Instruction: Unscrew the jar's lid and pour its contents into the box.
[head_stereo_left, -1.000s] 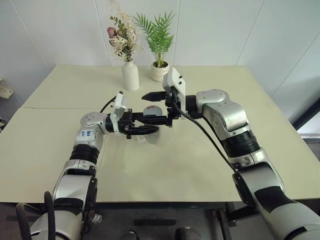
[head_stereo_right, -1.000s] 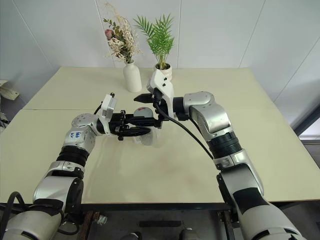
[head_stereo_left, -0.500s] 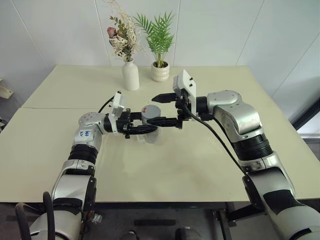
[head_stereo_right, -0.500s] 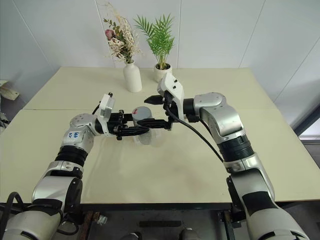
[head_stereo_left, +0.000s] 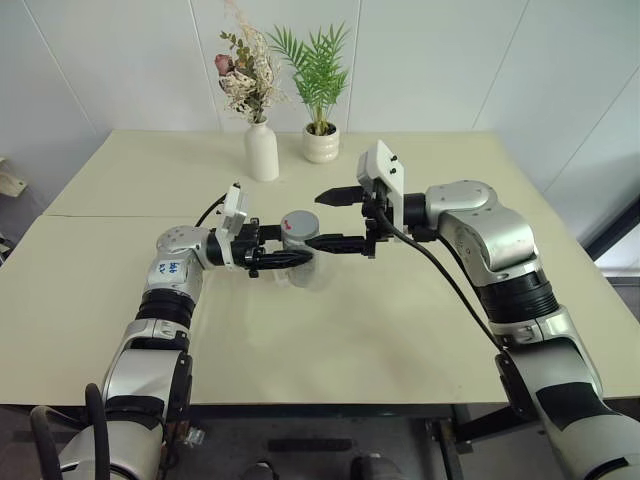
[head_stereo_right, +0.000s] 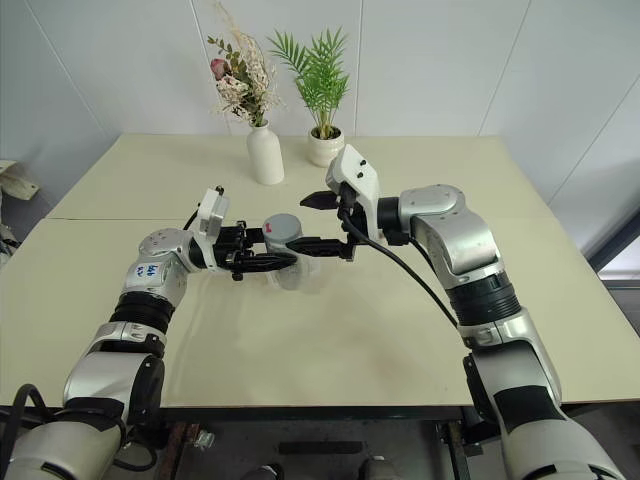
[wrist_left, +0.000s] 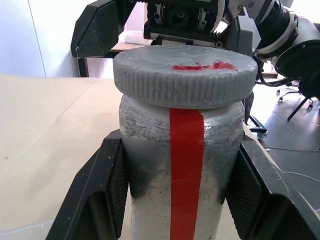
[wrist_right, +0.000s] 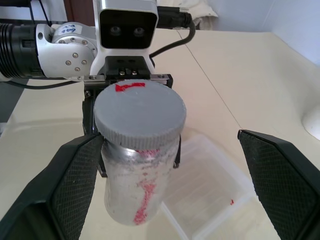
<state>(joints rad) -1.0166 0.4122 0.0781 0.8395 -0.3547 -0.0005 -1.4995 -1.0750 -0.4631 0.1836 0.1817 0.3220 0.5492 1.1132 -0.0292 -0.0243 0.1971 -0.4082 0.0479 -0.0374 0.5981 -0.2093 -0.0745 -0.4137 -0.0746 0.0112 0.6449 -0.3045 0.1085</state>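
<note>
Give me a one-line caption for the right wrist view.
Left gripper holds the silvery red-striped jar, grey lid on, above the clear plastic box.

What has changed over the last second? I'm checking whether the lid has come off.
The right gripper has drawn back from the jar toward the robot's right, jaws wide open and empty; a second ago they straddled the lid. The lid is on the jar as before. The left gripper stays shut on the jar, held over the box. The vase and plant pot are unmoved.
</note>
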